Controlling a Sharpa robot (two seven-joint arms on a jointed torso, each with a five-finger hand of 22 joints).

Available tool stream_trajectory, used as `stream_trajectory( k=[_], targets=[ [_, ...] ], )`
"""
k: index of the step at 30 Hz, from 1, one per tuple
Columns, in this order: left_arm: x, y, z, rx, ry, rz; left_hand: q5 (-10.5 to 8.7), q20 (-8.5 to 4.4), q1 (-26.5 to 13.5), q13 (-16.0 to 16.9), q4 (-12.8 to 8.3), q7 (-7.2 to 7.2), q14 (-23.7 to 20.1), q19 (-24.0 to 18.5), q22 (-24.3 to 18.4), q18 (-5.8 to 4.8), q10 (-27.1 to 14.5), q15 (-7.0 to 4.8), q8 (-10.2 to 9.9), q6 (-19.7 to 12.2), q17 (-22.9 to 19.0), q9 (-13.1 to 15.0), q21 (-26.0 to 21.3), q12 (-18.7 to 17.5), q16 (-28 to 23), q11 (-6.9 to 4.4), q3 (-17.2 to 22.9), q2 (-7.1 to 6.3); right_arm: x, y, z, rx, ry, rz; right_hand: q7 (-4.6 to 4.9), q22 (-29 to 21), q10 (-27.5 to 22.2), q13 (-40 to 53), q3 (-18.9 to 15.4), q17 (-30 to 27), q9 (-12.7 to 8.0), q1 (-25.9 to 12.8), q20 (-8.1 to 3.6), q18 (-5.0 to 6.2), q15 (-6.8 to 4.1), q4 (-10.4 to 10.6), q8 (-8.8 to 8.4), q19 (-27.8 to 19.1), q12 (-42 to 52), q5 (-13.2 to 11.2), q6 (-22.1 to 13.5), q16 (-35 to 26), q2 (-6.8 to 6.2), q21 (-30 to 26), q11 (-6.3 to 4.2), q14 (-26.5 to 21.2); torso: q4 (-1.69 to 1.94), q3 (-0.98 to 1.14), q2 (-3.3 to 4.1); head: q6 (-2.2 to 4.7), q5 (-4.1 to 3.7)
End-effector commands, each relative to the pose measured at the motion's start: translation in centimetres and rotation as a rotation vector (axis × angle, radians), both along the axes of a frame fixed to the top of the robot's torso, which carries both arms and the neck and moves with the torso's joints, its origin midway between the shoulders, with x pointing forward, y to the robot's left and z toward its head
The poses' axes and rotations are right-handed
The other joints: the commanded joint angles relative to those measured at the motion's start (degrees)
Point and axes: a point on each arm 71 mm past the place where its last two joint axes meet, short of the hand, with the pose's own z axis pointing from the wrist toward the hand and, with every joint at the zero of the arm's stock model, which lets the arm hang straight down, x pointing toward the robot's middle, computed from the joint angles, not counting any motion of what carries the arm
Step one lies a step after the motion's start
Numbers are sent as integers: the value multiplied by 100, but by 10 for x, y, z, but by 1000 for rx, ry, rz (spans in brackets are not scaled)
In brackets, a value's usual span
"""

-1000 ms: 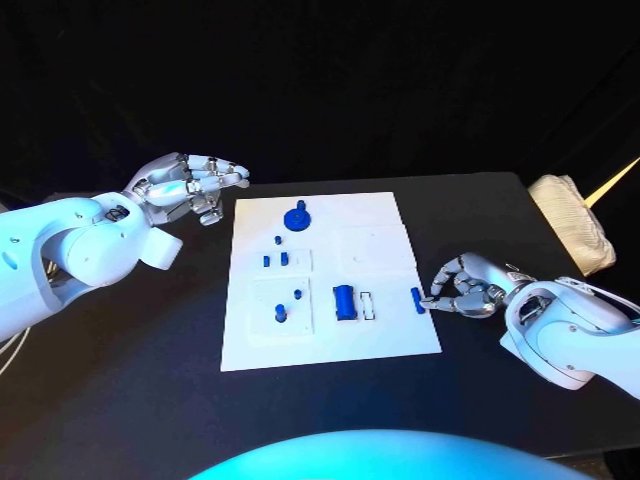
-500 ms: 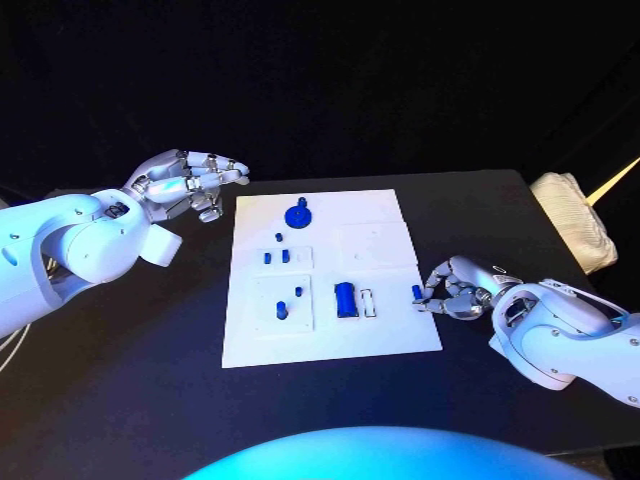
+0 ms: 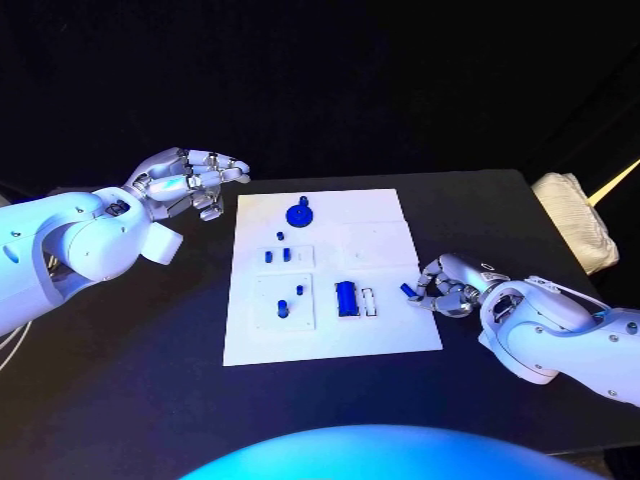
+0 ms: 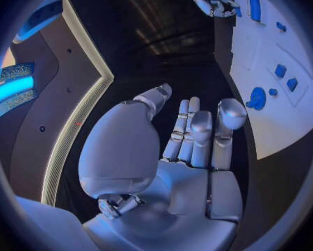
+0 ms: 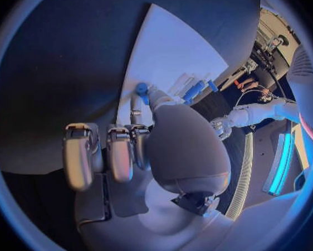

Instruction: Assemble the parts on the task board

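Note:
The white task board [image 3: 385, 215] lies in the middle of the black table. On it are a round blue part [image 3: 300, 215], several small blue parts [image 3: 276, 257] and a larger blue block [image 3: 346, 298]. My right hand [image 3: 450, 287] is at the board's right edge and pinches a small blue piece [image 3: 408, 289], tilted, between thumb and a finger. In the right wrist view that blue piece [image 5: 141, 87] sits at the fingertips over the board [image 5: 170, 56]. My left hand [image 3: 190, 185] hovers off the board's far left corner, fingers apart and holding nothing; the left wrist view shows its palm [image 4: 191, 145].
A pale folded cloth [image 3: 580, 225] lies at the table's right edge, with a yellowish stick [image 3: 620, 175] behind it. Bare black table surrounds the board on the left and near sides.
My right hand is still at the board's edge and closed on the small blue piece, which now sits tilted and slightly higher. The left hand stays put.

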Motion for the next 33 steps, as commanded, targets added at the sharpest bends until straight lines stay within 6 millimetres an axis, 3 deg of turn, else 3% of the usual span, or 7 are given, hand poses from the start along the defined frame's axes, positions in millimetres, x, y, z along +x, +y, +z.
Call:
stream_trajectory(
  k=[1,7,16,18,20,24,33],
  targets=[
    [-1,-1,1,-12,1,-7,-14,5,42,-5,32,-1,-23,-24,-7,-90,-15,-2,20,-24,-2,6,-34,-24,13,5,1,15,-5,-2,-15,-90,68,22,-1,1411,427,1325,197,1506,-78,106,-40,-55,-28,-60,-55,521,-37,130,33,33,-39,-4,-10,585,-1,1,2,-6,12],
    [-1,-1,1,-11,3,-9,-14,5,42,-5,32,-1,-23,-24,-7,-90,-15,-2,20,-24,-2,6,-34,-24,13,5,1,15,-3,1,-18,-125,67,42,26,1400,405,1308,687,1506,-121,8,-25,-46,-9,-135,-117,512,-73,446,50,33,-265,-51,10,585,-4,-2,-2,-2,24],
    [-1,-1,0,-9,7,-12,-14,5,42,-5,32,-1,-23,-24,-7,-90,-15,-2,20,-24,-2,6,-34,-24,13,5,1,15,-3,8,-19,-147,65,75,99,1369,342,1251,1078,1506,-165,-283,16,-24,41,-171,-232,485,-178,865,-33,33,-582,-176,71,585,-7,2,-2,-15,44],
    [-1,-1,0,-9,8,-13,-13,4,51,-9,43,0,-21,-16,3,-93,-18,-3,22,-26,4,5,-25,-24,15,5,-3,20,-3,10,-19,-154,66,85,110,1366,328,1240,1241,1506,-168,-305,24,-22,49,-230,-252,482,-199,1236,-33,33,-657,-187,81,585,-7,1,2,-15,52],
    [-1,-1,0,-9,8,-14,-13,4,51,-9,43,0,-21,-16,3,-93,-18,-3,22,-26,4,5,-25,-24,15,5,-3,20,-3,12,-19,-164,68,95,123,1360,312,1226,1385,1506,-169,-340,31,-18,56,-298,-273,477,-225,1450,-44,33,-728,-211,91,585,-4,0,1,-15,51],
    [-1,-2,0,-9,9,-15,-13,4,51,-9,43,0,-21,-16,3,-93,-18,-3,22,-26,4,5,-25,-24,15,5,-3,20,-2,15,-20,-182,68,114,171,1324,240,1163,1473,1506,-184,-456,53,8,88,-351,-336,445,-341,1447,-126,33,-856,-358,130,585,-5,1,-2,-15,55],
    [-1,-2,0,-8,10,-16,-13,4,54,-10,50,1,-19,-12,7,-94,-15,-3,22,-28,8,5,-20,-22,18,5,-5,23,0,20,-20,-210,49,140,224,1309,192,1125,1567,1506,-206,-517,86,17,127,-430,-423,431,-410,1459,-231,33,-924,-419,175,585,-10,6,6,-19,60]
  ],
)
